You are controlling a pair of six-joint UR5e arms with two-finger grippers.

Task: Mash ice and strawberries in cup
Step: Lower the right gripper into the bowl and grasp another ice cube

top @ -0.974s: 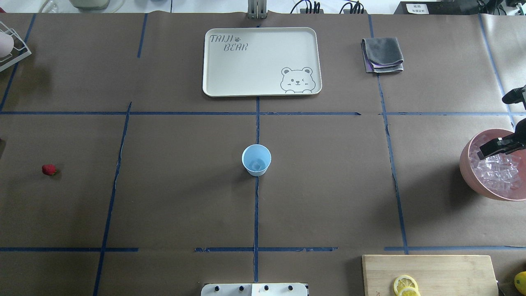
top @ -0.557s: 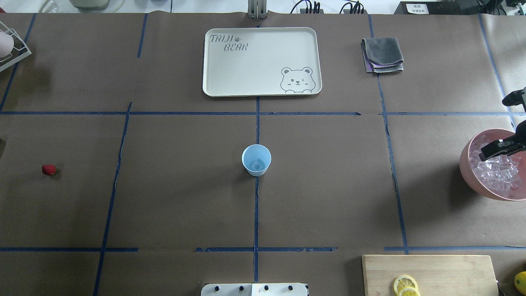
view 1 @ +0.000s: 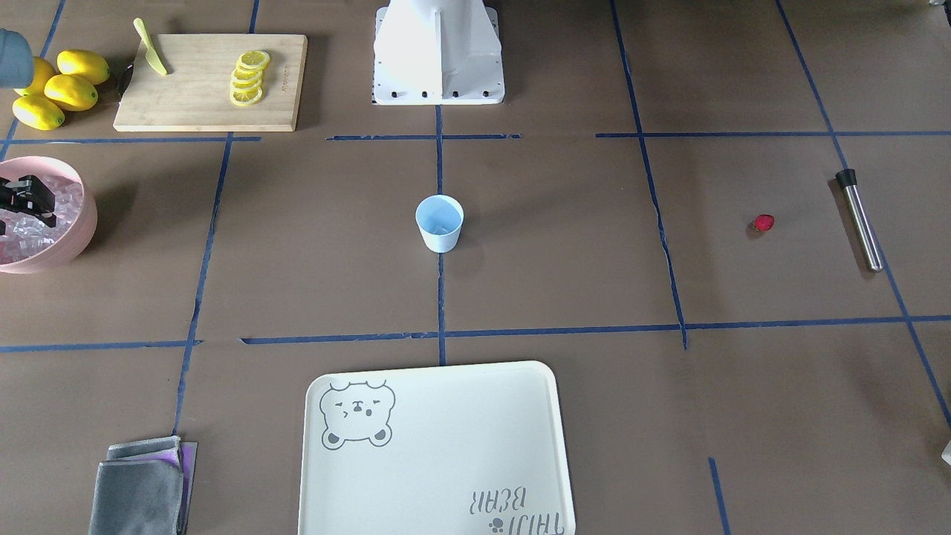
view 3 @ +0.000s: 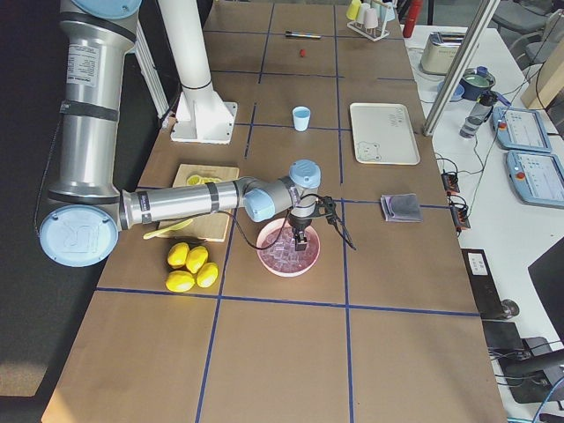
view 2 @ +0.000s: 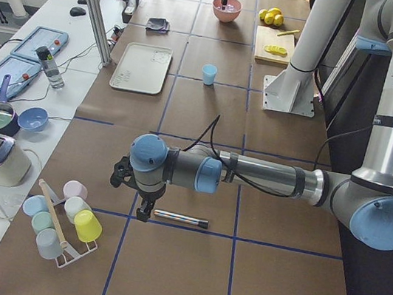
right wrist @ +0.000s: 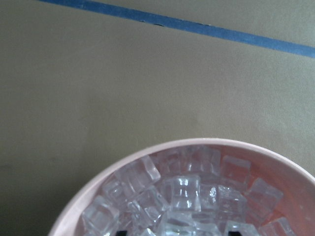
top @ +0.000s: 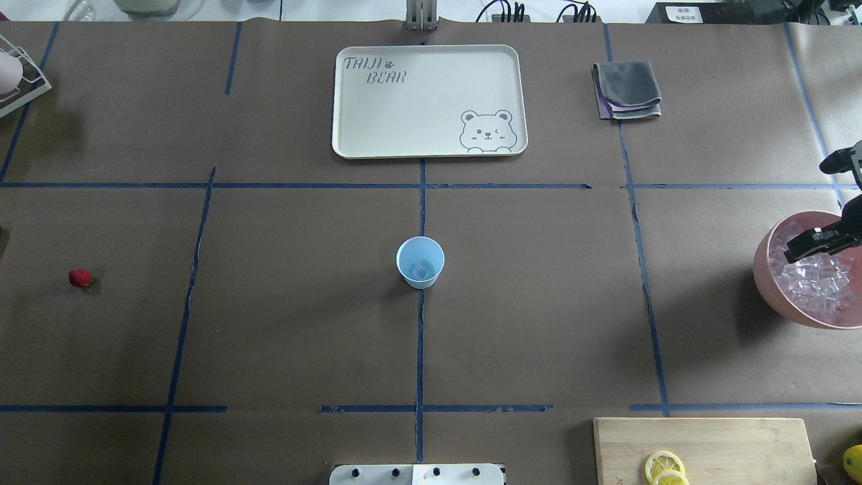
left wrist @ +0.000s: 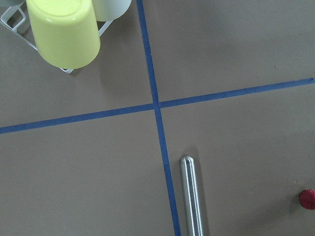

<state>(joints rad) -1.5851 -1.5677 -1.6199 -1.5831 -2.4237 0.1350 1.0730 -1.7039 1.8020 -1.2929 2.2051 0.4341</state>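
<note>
The pale-blue cup (top: 420,263) stands upright at the table's middle with a clear ice cube (top: 419,271) in its bottom. The red strawberry (top: 80,277) lies on the table far left. My right gripper (top: 818,244) hangs over the pink bowl (top: 764,283) of ice cubes (right wrist: 182,191). Its fingertips (right wrist: 120,232) show wide apart at the wrist view's bottom edge, down among the cubes. My left gripper (view 2: 142,214) hovers over a steel rod (left wrist: 191,196), with the strawberry (left wrist: 308,198) nearby. I cannot tell whether it is open or shut.
A white bear tray (top: 404,108) lies behind the cup and a folded grey cloth (top: 626,89) to its right. A cutting board (top: 707,444) holds lemon slices, with whole lemons (view 1: 56,85) nearby. A rack with a yellow cup (left wrist: 64,32) stands by the rod.
My right gripper has shifted very slightly over the ice bowl. The cup and strawberry have not moved.
</note>
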